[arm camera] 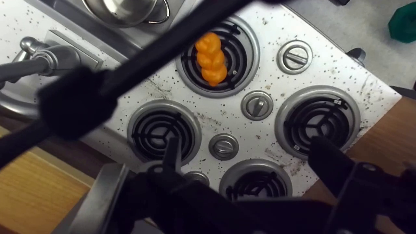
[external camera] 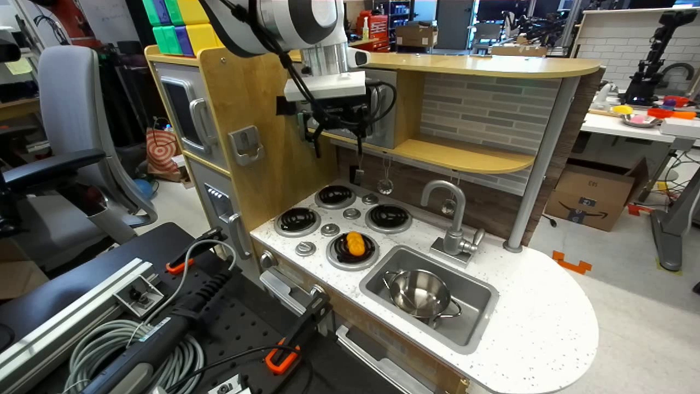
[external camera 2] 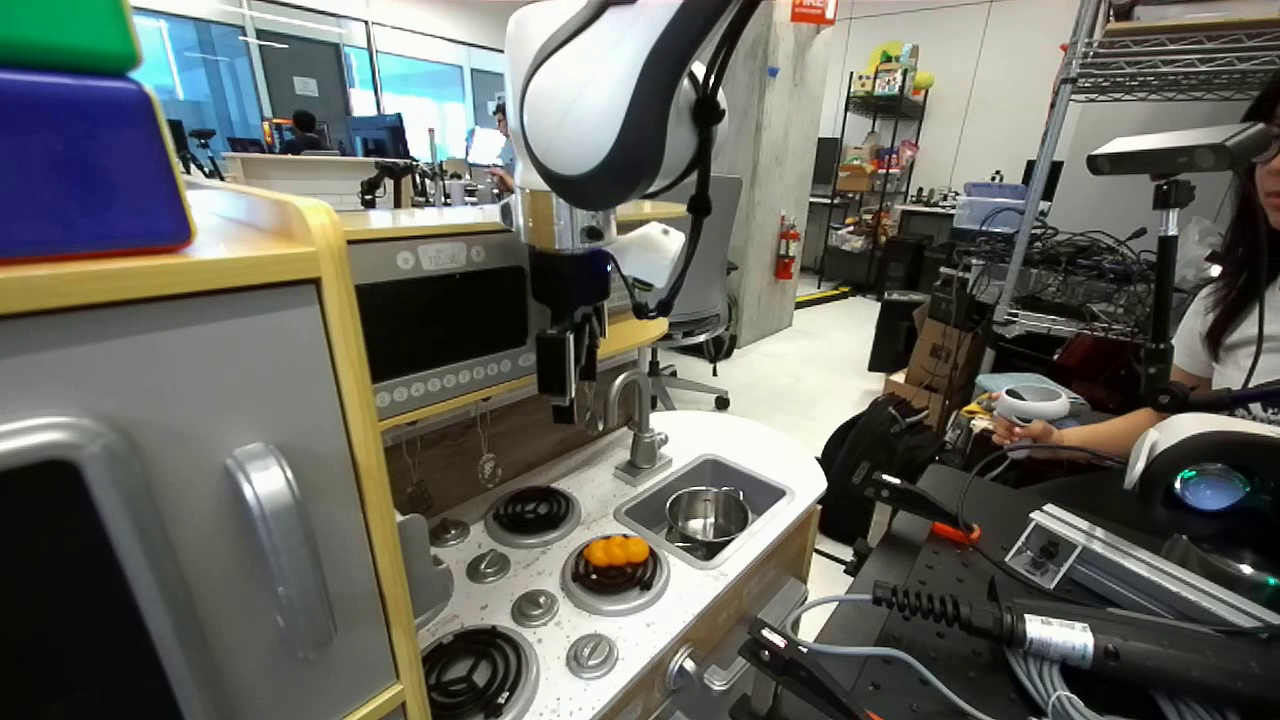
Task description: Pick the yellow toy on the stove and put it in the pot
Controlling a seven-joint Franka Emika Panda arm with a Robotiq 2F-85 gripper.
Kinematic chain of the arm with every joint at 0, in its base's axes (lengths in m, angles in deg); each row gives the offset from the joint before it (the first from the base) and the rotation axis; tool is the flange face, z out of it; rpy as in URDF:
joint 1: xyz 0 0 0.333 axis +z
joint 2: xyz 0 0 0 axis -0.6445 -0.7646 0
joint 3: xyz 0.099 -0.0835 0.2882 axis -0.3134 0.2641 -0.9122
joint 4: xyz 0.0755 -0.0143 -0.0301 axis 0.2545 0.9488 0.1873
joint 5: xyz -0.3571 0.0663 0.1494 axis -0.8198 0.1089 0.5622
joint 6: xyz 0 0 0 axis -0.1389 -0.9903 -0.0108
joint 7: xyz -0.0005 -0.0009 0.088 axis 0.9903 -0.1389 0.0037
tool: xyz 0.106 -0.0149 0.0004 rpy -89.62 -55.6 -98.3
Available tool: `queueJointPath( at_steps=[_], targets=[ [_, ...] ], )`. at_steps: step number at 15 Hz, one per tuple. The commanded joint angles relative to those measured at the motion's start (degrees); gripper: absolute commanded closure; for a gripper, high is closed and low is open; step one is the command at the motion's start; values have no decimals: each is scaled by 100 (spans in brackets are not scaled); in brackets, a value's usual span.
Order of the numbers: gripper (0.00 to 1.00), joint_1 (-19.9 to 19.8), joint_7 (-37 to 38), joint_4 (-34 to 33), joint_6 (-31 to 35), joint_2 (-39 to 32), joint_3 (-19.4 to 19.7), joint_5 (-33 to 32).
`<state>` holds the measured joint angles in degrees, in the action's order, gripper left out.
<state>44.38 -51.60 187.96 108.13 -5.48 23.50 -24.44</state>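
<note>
The yellow toy [external camera: 356, 244] is an orange-yellow lumpy piece lying on a burner of the white stove [external camera: 350, 223], the burner beside the sink. It also shows in an exterior view [external camera 2: 616, 551] and in the wrist view [arm camera: 211, 58]. The shiny silver pot [external camera: 420, 295] sits inside the steel sink. It also shows in an exterior view [external camera 2: 707, 515] and is cut off at the top of the wrist view [arm camera: 126, 9]. My gripper [arm camera: 245, 139] is open and empty, high above the rear of the stove, apart from the toy. It shows in an exterior view [external camera 2: 570, 385].
The faucet [external camera: 456, 219] stands behind the sink [external camera: 484, 312]. The microwave [external camera 2: 445, 320] and a wooden shelf [external camera: 465, 156] are close to the gripper. A tall wooden cabinet [external camera: 268, 142] stands beside the stove. A dark cable crosses the wrist view [arm camera: 156, 61].
</note>
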Motion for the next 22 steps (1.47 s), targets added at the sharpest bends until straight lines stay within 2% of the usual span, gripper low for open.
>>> queueJointPath(
  at_steps=[1,10,11,15,22],
  targets=[
    [0,43,-4,-317,247,-609,59,-229],
    [0,-107,-202,-951,323,-1665,398,-699],
    [0,-6,-145,-736,148,-1426,154,-571],
    [0,0,-158,-772,147,-1494,141,-587],
    [0,78,471,-331,1448,-1812,460,-649]
  ],
)
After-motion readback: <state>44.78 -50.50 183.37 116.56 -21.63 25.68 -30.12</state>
